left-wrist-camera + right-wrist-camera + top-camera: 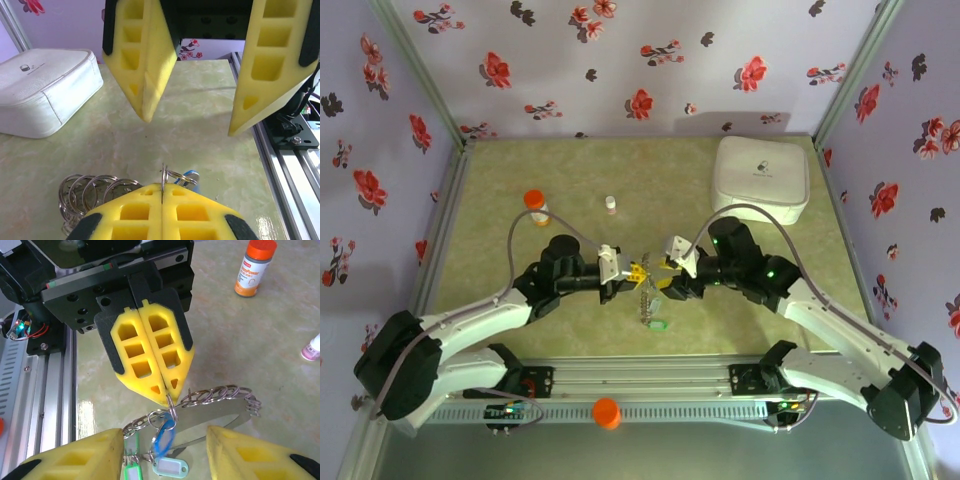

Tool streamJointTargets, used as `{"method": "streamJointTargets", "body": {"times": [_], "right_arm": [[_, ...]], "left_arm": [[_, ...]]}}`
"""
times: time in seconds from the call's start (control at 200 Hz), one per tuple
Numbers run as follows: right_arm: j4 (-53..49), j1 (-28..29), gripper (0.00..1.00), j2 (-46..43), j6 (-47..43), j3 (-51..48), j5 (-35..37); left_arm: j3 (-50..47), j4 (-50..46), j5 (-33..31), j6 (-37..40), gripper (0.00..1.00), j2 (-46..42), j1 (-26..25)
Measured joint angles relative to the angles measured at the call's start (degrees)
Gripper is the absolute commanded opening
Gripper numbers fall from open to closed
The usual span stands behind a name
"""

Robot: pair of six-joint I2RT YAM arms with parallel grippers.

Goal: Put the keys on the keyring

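My left gripper [162, 186] is shut on a small split ring [170, 407], from which the blue key [165, 437] hangs. The ring sits on the keyring [220, 412], a loop made up of many small metal rings and hanging above the table. A green key [131, 472] and a pale teal key [170, 467] dangle lower on the loop. My right gripper [164, 440] is open, its fingers either side of the blue key and not touching it. From above, the left gripper [636, 270] and the right gripper [663, 270] meet tip to tip over the keyring [647, 303].
A white rounded-square box [763, 175] stands at the back right. An orange-capped bottle [536, 205] and a small pink-capped vial [611, 204] stand behind the grippers. An orange cap [606, 412] lies on the metal rail [650, 375] along the near edge.
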Motion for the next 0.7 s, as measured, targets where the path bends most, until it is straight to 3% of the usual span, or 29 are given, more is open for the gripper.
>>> {"method": "streamJointTargets", "body": {"times": [0.195,0.415,0.6,0.7], "right_arm": [[3.72,0.02,0.48,1.51,3.63,-2.93,0.02],[5.57,0.17,0.4,3.02,4.48,-2.97,1.7],[6.62,0.2,0.24,3.82,4.72,-2.97,1.95],[6.8,0.28,0.1,4.11,4.81,-2.97,1.9]], "left_arm": [[-0.7,3.1,-0.9,-1.18,0.0,0.0,0.0],[-0.83,5.18,-1.36,-2.43,0.0,0.0,0.0],[-1.4,6.19,-1.55,-3.26,0.0,0.0,0.0],[-1.7,6.29,-1.73,-3.52,0.0,0.0,0.0]]}}
